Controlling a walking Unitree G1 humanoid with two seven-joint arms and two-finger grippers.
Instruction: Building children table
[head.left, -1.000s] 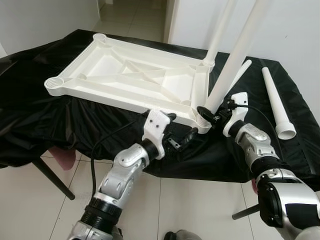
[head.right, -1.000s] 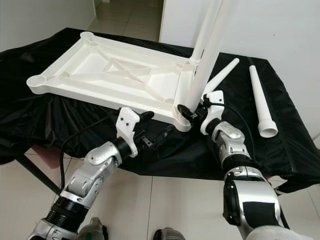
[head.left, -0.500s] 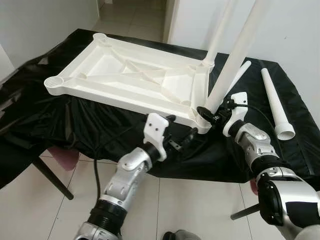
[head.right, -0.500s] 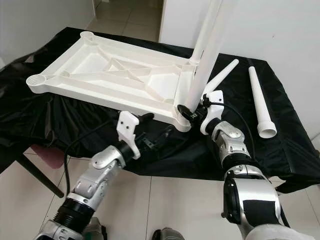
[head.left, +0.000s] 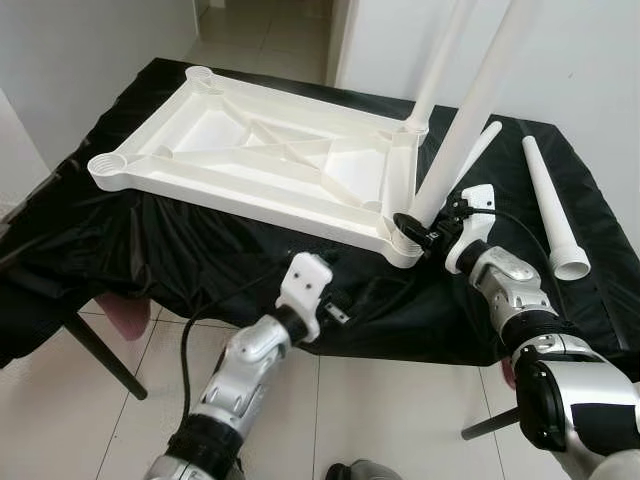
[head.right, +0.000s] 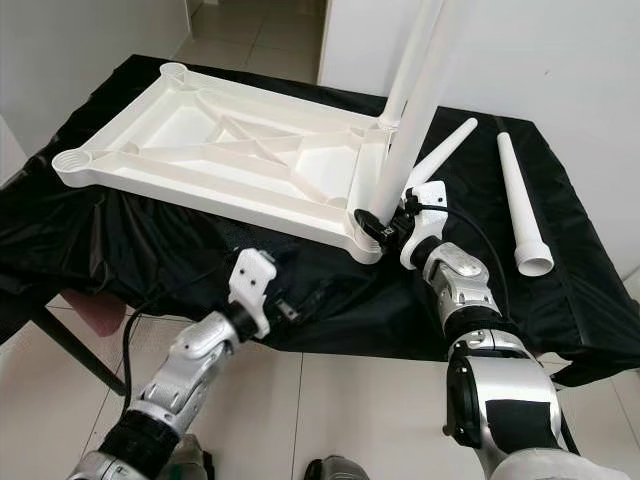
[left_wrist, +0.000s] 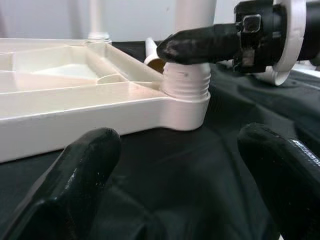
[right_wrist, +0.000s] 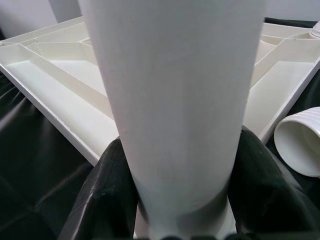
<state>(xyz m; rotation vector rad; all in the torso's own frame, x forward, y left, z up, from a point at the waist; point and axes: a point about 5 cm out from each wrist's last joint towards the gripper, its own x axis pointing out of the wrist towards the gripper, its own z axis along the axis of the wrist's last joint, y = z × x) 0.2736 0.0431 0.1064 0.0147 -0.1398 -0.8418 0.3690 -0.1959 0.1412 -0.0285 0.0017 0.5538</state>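
Note:
The white tabletop (head.left: 250, 150) lies upside down on a black cloth. Two white legs stand in its right-hand corners, the far leg (head.left: 440, 60) and the near leg (head.left: 470, 120). My right gripper (head.left: 412, 226) is shut on the near leg's base, just above the threaded corner socket (left_wrist: 186, 87); its fingers (right_wrist: 107, 195) press both sides of the leg (right_wrist: 175, 100). My left gripper (left_wrist: 182, 190) is open and holds nothing. It hangs at the cloth's front edge (head.right: 290, 305), a short way back from that same corner. Two loose legs (head.left: 548, 200) (head.left: 480, 148) lie on the cloth to the right.
The black-draped work table (head.left: 80, 230) reaches nearly across the view, with its dark legs (head.left: 100, 355) on the tiled floor. A pink object (head.left: 125, 315) sits beneath it at the left. White walls stand behind, with a doorway (head.left: 270, 30) at the back.
My left gripper has drawn back and down from the tabletop's near edge toward me. The right gripper and the leg it holds have not moved.

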